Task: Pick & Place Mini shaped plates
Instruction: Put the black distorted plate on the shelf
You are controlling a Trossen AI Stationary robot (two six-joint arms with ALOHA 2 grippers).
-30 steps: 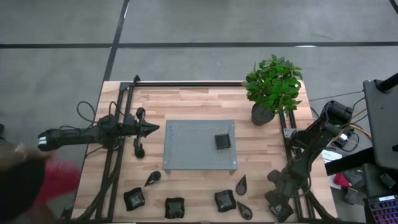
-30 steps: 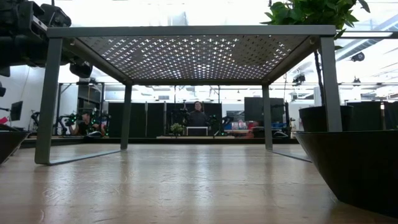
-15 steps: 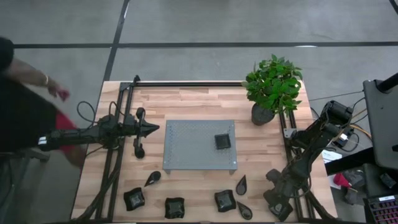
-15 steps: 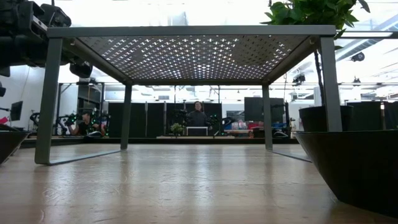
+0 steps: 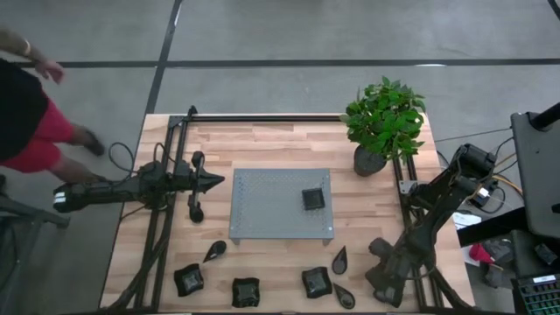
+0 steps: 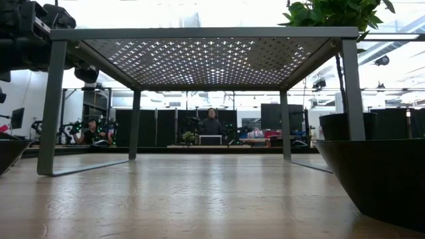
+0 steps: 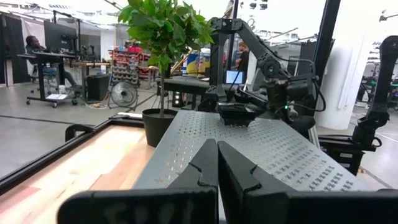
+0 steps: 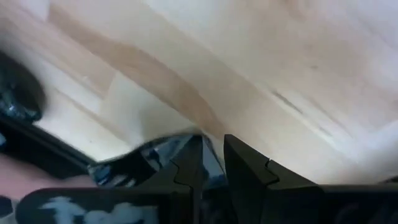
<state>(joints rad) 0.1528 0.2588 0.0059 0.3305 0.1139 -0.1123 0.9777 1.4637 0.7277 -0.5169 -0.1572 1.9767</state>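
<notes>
The right gripper [image 5: 382, 282], fingers nearly together on nothing, hovers at the table's near right; 2 teardrop plates [image 5: 339, 260] lie just left. 1 square plate [image 5: 312, 199] sits on the tray [image 5: 262, 206].

There are seven small dark plates in the high view. One square plate [image 5: 312, 199] sits on the grey tray [image 5: 262, 210]. Six plates lie on the table [image 5: 262, 144] in front of the tray: three teardrop plates [image 5: 214, 251], [image 5: 339, 260], [image 5: 344, 296] and three squarish wavy plates [image 5: 189, 279], [image 5: 246, 291], [image 5: 316, 282]. There is one tray and one green plant [image 5: 383, 118] in one dark pot [image 5: 367, 162]. There are two robot arms, the left arm [image 5: 131, 187] and the right arm [image 5: 429, 223]. One person [image 5: 26, 114] is beside the table.
</notes>
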